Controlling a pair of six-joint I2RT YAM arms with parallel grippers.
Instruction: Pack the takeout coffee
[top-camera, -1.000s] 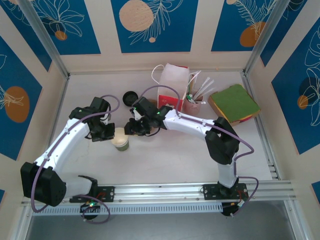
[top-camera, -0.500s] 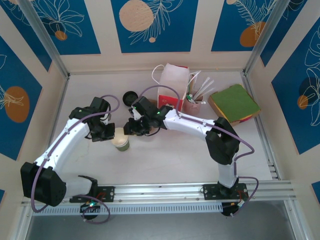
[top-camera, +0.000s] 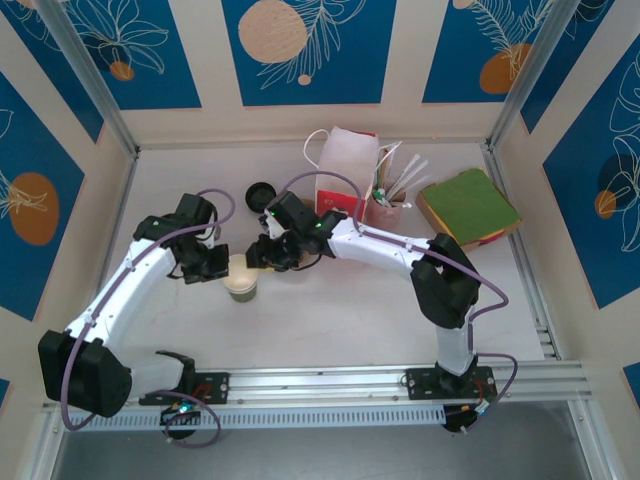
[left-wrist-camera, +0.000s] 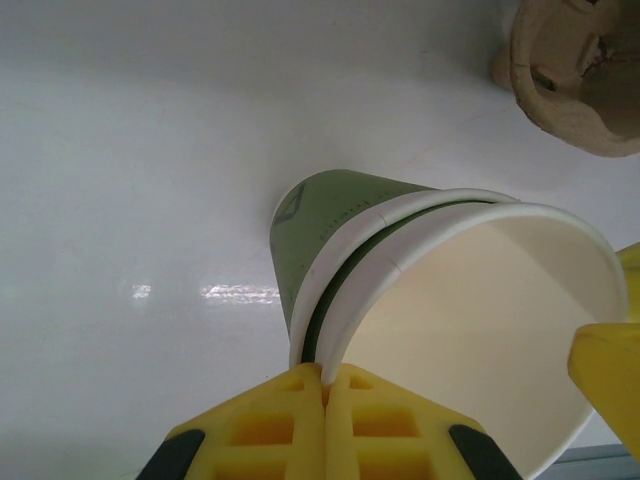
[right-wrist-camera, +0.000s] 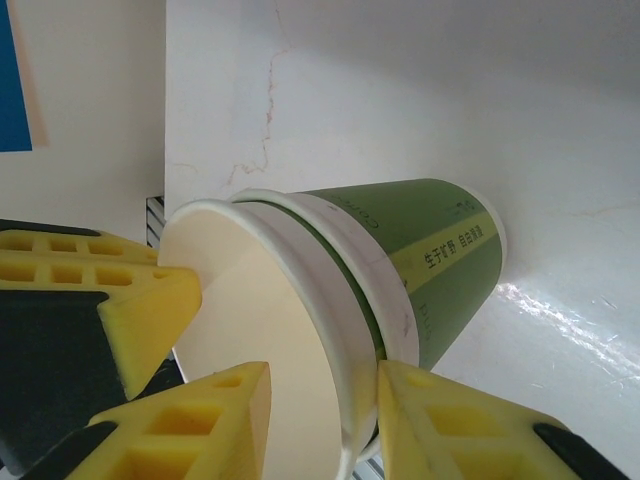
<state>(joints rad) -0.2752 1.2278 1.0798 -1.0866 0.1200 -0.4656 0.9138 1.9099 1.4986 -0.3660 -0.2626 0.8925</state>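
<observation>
Two lidless green paper cups with cream insides are nested and stand on the white table (top-camera: 330, 310). The stacked cups (top-camera: 241, 285) are between both arms. My left gripper (left-wrist-camera: 326, 375) is shut on the rim of the inner cup (left-wrist-camera: 470, 300), with the outer cup (left-wrist-camera: 330, 205) below it. My right gripper (right-wrist-camera: 325, 385) is open and straddles the rims: one finger is inside the inner cup (right-wrist-camera: 250, 310), and the other is against the outer cup (right-wrist-camera: 420, 240). From above, the left gripper (top-camera: 222, 266) and right gripper (top-camera: 262, 256) flank the cups. The lidded takeout coffee is out of view.
A loose black lid (top-camera: 261, 193) lies behind the cups. The red-and-white bag (top-camera: 345, 170) stands at the back. To its right are a cup of straws (top-camera: 385, 210) and a green square pad (top-camera: 468, 205). Walls enclose the table on three sides.
The right gripper has stayed at the cups' rim. The left arm has shifted slightly left. The cups stay where they were.
</observation>
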